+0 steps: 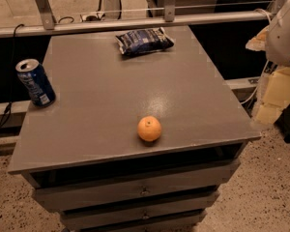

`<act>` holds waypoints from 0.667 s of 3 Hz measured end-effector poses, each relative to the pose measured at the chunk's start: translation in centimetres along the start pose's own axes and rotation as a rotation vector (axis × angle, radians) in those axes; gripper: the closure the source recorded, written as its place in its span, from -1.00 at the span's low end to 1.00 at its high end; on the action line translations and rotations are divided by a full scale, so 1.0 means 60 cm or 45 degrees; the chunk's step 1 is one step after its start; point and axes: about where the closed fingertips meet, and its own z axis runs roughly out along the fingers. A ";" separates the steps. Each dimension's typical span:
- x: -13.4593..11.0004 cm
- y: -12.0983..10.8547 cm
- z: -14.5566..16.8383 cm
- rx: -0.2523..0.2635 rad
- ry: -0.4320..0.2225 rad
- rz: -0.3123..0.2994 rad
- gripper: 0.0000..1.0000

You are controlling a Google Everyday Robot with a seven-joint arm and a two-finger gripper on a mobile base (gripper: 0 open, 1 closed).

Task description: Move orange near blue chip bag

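The orange (pixel 149 128) sits by the front edge, blue chip bag (pixel 144 40) at back, gripper (pixel 276 93) past right edge, open.

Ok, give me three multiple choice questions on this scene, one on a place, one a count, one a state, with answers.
1. Where is the orange? A) near the grey cabinet's front edge B) at its back edge C) on the floor
2. How many soda cans? A) one B) two C) three
3. The orange is: A) in the gripper B) resting free C) in a drawer
A: it lies far from the blue chip bag. A: one blue soda can, left edge. B: nothing touches it; the gripper is off to the right.
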 end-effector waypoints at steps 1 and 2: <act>0.000 0.000 0.000 0.000 0.000 0.000 -1.00; -0.051 0.039 0.052 -0.078 -0.125 -0.010 -1.00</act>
